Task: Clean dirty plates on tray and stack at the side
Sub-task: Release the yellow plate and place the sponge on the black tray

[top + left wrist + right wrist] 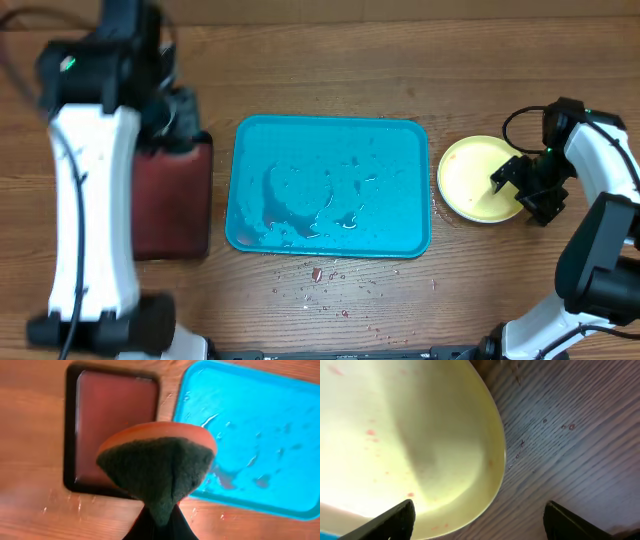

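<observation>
Spreading across the middle of the wooden table (pixel 330 60), the tray (pixel 330 150) lies wet and streaked red, with no plate on it. Left of it sits a dark red tray (pixel 180 210). One yellow-green plate (pixel 470 175) rests on the table just right of the tray; whether others lie under it I cannot tell. Light, stiff plastic, probably slick with water: its raised rim looks the surest hold. The right gripper (pixel 479 512) hangs wide open over that rim. The left gripper (pixel 156 524) pinches a folded sponge (pixel 157 465).

White arm shells (pixel 85 200), black joints (pixel 150 322) — looped black cable (pixel 506 125), green light (pixel 68 63)
</observation>
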Controlling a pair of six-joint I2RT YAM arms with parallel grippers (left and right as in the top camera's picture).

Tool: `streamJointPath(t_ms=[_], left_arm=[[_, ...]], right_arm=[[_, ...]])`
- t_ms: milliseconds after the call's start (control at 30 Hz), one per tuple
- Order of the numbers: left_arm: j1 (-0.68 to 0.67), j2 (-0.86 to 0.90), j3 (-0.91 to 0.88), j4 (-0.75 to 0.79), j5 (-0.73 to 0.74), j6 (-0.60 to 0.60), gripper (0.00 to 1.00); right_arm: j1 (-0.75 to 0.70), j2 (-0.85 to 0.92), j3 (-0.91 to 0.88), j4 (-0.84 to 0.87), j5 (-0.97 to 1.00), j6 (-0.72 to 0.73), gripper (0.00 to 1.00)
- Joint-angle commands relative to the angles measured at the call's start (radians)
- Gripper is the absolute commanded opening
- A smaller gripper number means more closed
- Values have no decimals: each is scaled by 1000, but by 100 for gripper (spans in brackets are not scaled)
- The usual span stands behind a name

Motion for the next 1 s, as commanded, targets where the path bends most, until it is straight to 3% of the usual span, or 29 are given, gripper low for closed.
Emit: streamJointPath(t_ms=[0, 133, 333, 467, 767, 967], left_arm=[[51, -114, -304, 114, -3, 6, 4], [119, -202, -573, 300, -2, 39, 4], [243, -171, -867, 668, 8, 115, 4], [282, -97, -956, 862, 61, 114, 4], [284, 151, -962, 983, 3, 114, 4], [284, 172, -957, 980, 6, 114, 4]], right_arm=[[41, -119, 84, -26, -3, -37, 88], [122, -211, 134, -63, -5, -133, 100], [259, -276, 144, -74, -6, -169, 100], [348, -275, 144, -77, -6, -169, 100], [451, -275, 143, -65, -5, -168, 100], [453, -275, 143, -69, -5, -168, 100]])
